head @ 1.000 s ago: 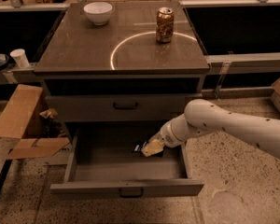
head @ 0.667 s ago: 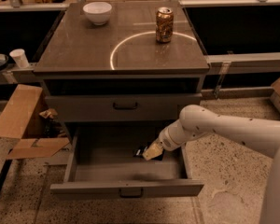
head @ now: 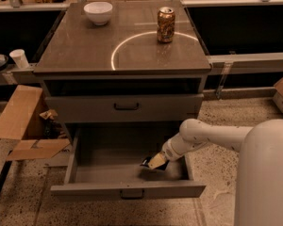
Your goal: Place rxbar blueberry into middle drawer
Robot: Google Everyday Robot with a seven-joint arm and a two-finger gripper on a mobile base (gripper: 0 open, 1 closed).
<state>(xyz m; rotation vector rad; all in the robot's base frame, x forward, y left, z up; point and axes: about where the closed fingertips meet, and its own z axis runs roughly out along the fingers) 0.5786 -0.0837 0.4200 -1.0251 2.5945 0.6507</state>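
Note:
The middle drawer (head: 108, 171) is pulled wide open, and its grey front with a small dark handle faces me at the bottom. My gripper (head: 152, 163) reaches in from the right, low over the drawer's floor at its right side. It is shut on the rxbar blueberry (head: 145, 162), of which only a small dark end shows at the gripper's tip. The bar is held just above the drawer floor, inside the drawer's walls.
The matching grey drawer front (head: 126, 107) above is closed. A gold-brown can (head: 165, 25) and a white bowl (head: 98, 12) stand on the cabinet top. An open cardboard (head: 19, 119) box stands on the floor at the left, and a white cup (head: 20, 59) stands on a ledge.
My gripper, with the dark bar at its tip, has sunk lower into the open drawer. The arm has pulled in a little towards the drawer's right side.

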